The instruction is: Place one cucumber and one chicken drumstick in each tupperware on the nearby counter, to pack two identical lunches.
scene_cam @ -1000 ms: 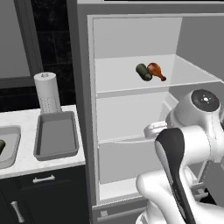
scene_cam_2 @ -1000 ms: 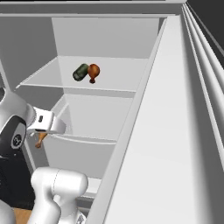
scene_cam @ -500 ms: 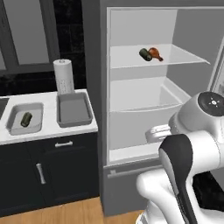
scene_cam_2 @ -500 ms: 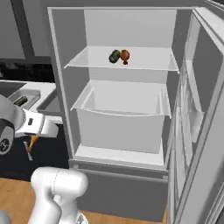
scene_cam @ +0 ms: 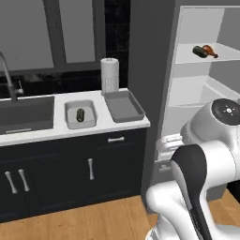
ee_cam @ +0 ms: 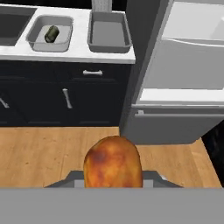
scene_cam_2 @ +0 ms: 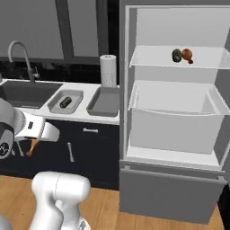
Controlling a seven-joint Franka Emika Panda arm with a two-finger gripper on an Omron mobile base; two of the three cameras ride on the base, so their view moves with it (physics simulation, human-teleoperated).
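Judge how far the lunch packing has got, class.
Done: one cucumber lies in the smaller tupperware. In hand: the gripper holds a drumstick. Left: the larger tupperware is empty; another cucumber and drumstick sit on the fridge shelf.

Drumstick up close, counter w/ two tupperware beyond.
A browned chicken drumstick (ee_cam: 113,162) sat at bottom centre. On the white counter (ee_cam: 78,51), the lighter tupperware (ee_cam: 30,40) held a cucumber (ee_cam: 51,33); the darker tray (ee_cam: 109,36) lay just beside it, next to the open fridge (ee_cam: 183,87).
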